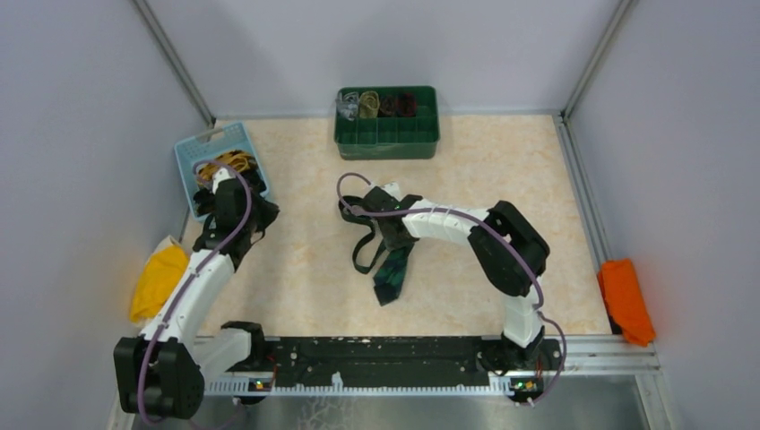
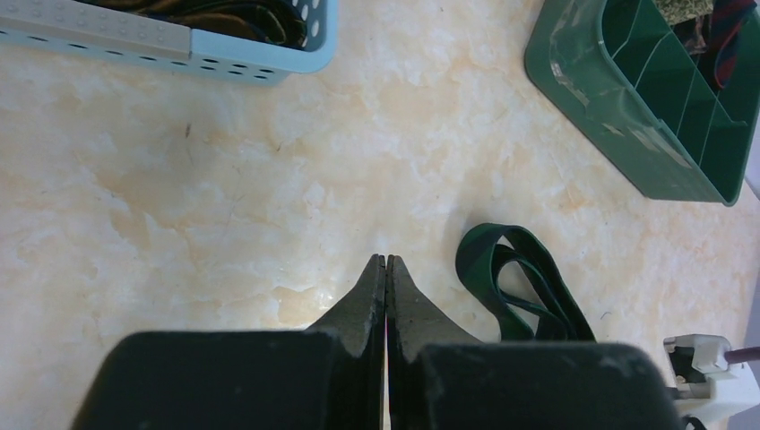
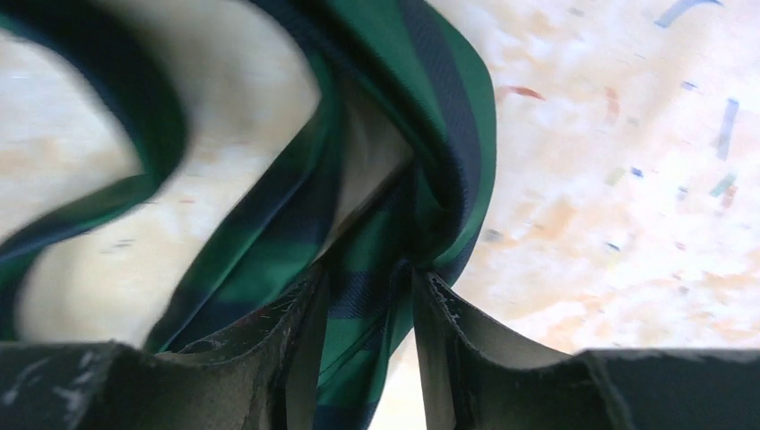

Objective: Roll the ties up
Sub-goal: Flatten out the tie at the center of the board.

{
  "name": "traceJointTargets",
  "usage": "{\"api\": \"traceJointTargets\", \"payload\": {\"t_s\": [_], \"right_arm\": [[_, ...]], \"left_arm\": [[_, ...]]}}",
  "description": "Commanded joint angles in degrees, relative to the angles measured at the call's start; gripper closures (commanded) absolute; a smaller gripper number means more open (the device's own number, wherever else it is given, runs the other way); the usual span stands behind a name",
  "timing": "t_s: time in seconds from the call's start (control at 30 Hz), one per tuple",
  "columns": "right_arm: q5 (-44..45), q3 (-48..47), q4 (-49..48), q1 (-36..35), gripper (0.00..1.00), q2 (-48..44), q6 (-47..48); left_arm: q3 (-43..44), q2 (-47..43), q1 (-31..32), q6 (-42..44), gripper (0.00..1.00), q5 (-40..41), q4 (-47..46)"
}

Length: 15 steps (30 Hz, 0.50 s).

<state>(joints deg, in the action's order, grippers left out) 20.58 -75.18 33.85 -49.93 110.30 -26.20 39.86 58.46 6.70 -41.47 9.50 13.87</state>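
We see the dark green checked fabric necktie [image 1: 392, 273] lying loose on the pale marbled counter [image 1: 314, 296]. It is on the near side of the dark green divided plastic bin [image 1: 387, 143], with its loops toward the bin and its broad pointed end toward the arm bases. The right end effector [image 3: 369, 276] is down on those loops. Its fingers stand partly apart with a fold of the necktie bunched between them, but we cannot tell whether they truly pinch it. The left end effector [image 2: 386, 260] is clenched on nothing, its tips pressed together above bare counter, left of the bin and nearer us. One loop of the necktie lies near its tips, not touching. Left of the bin, a light blue perforated plastic basket [image 1: 193, 148] holds a tangle of dark and mustard ties [image 1: 228, 166]. The bin's back compartments hold rolled ties [image 1: 376, 103].
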Motion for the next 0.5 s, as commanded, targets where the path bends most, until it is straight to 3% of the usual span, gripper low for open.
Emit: {"api": "traceJointTargets", "payload": {"t_s": [0.0,0.23,0.47], "right_arm": [[5.24,3.51,2.52,5.39,0.59,-6.8,2.14],[5.32,5.26,0.48,11.58,0.54,-13.07,5.03],[-1.62,12.22,-3.82,11.6,0.43,-19.41,3.34]], "left_arm": [[-0.86,2.13,1.2,1.5,1.0,-3.31,-3.67],[0.54,8.24,5.6,3.9,1.0,-9.1,-9.1],[2.47,12.62,16.36,7.2,1.0,-10.02,-10.0]]}}
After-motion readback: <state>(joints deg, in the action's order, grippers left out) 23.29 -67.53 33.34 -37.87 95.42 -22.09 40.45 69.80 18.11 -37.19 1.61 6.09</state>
